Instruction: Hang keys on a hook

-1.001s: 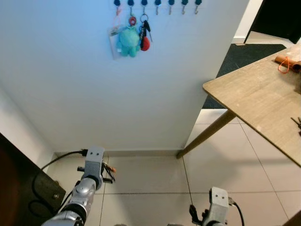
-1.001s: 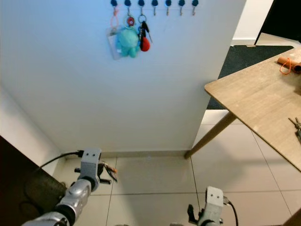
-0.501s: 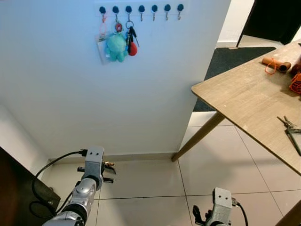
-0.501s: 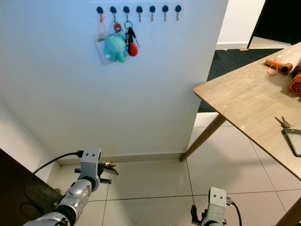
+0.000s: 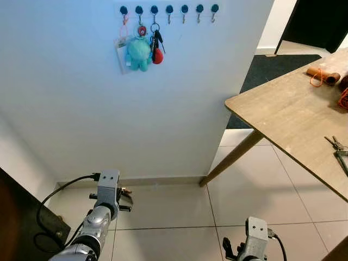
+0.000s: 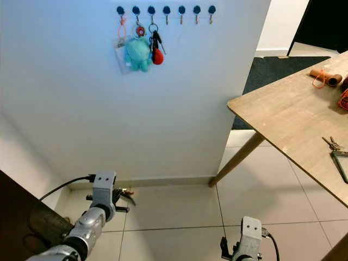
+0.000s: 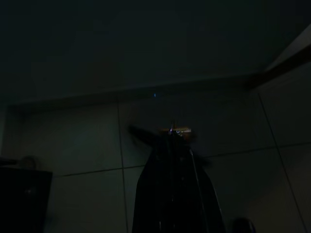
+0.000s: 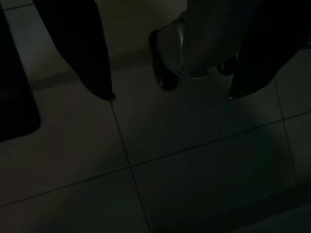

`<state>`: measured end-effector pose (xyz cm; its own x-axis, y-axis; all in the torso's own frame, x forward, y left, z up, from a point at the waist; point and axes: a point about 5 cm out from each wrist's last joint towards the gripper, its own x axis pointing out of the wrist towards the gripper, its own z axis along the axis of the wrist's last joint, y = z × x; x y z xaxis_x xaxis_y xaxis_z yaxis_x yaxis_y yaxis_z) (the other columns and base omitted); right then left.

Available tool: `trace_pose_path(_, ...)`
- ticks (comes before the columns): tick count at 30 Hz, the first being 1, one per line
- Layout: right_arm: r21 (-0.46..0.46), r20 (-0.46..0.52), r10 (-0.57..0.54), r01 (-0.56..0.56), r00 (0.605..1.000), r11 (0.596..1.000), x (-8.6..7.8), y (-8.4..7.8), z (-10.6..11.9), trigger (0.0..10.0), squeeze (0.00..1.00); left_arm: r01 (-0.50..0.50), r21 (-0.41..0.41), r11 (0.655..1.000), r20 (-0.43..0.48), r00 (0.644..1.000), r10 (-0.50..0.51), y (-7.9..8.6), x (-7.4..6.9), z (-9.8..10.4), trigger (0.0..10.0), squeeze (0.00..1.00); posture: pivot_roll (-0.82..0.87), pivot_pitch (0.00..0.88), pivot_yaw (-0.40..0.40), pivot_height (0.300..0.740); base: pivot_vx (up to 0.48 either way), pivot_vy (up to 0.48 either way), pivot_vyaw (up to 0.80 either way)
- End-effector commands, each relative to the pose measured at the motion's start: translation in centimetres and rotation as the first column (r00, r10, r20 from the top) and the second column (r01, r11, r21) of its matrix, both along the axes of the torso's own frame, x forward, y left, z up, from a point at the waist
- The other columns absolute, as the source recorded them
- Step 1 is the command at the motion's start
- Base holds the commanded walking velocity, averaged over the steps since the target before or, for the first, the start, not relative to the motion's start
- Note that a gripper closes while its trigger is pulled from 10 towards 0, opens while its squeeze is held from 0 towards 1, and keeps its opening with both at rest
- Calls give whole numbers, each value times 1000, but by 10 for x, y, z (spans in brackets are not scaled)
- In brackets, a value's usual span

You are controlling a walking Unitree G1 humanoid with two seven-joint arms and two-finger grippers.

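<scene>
Keys (image 5: 335,144), a small metal bunch, lie on the light wooden worktop (image 5: 283,114) to my right, near its front edge, just beside a dark flat object (image 6: 338,163) I can't identify. Farther back on that worktop: a brown roll with an orange loop (image 5: 321,76).

Ahead, white wall panel (image 5: 163,92). Along its top runs a row of seven dark-knobbed hooks (image 5: 169,10). The three hooks at the left end are loaded: a clear card holder on an orange loop (image 5: 122,50), a turquoise plush toy (image 5: 139,52), and a key bunch with a black fob and a red tag (image 5: 157,48). The four hooks to their right are bare.

My left pincer (image 5: 125,199) hangs high over the pale tiled floor (image 5: 174,212), well clear of the skirting at the foot of the wall. In the dim left wrist view its black fingers (image 7: 175,165) sit close together with a small orange-brown thing at the tips; I cannot tell what that is or whether it is gripped.

My right pincer (image 8: 170,94) hangs idle well above the floor, fingers spread wide, gripping nothing. The right wrist view looks down on dark tiles and a grey leg on a dark foot (image 8: 194,43).

A black cable (image 5: 60,190) loops from my left wrist toward a dark cabinet (image 5: 22,217) at my left.
</scene>
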<state>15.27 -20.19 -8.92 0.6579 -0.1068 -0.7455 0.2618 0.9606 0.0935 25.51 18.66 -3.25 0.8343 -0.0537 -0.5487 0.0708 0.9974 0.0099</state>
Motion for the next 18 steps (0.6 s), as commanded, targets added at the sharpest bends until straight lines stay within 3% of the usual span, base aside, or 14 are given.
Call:
trace_pose_path(1,3,-8,0,0,1000,1000,-2,0,-1,10000,0,-4,-11,1000,-2,1000,4,-1,0,0,10000,0,16,31,6,740,337,0,0)
trace_pose_path(18,4,-5,5,-5,1000,1000,-1,0,-1,10000,0,-8,-21,1000,9,1000,8,-1,1,1,10000,0,20,34,1,740,399,0,0)
